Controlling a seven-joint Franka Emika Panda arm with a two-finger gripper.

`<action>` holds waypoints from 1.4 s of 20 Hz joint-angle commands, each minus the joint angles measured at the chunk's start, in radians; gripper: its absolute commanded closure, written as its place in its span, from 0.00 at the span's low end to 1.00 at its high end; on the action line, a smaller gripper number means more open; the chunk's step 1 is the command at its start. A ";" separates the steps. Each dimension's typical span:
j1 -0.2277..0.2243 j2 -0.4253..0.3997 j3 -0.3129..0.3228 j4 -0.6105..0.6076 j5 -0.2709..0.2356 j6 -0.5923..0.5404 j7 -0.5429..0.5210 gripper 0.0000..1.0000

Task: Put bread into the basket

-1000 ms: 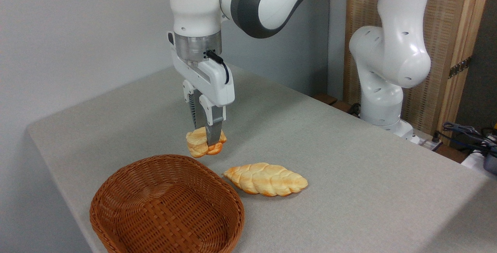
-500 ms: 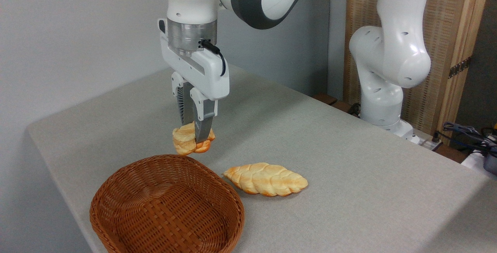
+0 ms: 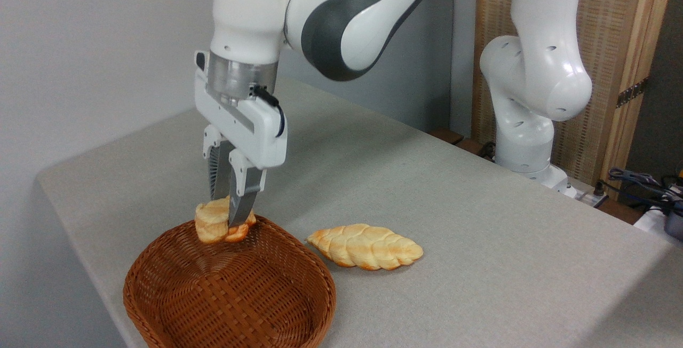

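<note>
A robot lab or test room: a white arm [image 3: 528,81] is bolted at the far edge of a grey cloth-covered table [image 3: 480,241], with loose cables [image 3: 637,182] right of the arm, plain grey walls and a wooden panel [image 3: 624,44] behind it

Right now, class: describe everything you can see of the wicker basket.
The basket is an oval, shallow, reddish-brown woven wicker bowl with a thick rim. It sits upright near the table's front left corner, nothing lying in it. The gripper holds the bread above its far rim. The braided loaf lies just to its right, apart.
</note>
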 commanded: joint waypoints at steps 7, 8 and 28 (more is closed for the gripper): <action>-0.008 0.136 0.005 0.021 -0.040 0.187 -0.021 0.00; -0.008 0.136 0.005 0.021 -0.040 0.187 -0.021 0.00; -0.008 0.122 0.007 0.021 -0.031 0.182 -0.013 0.00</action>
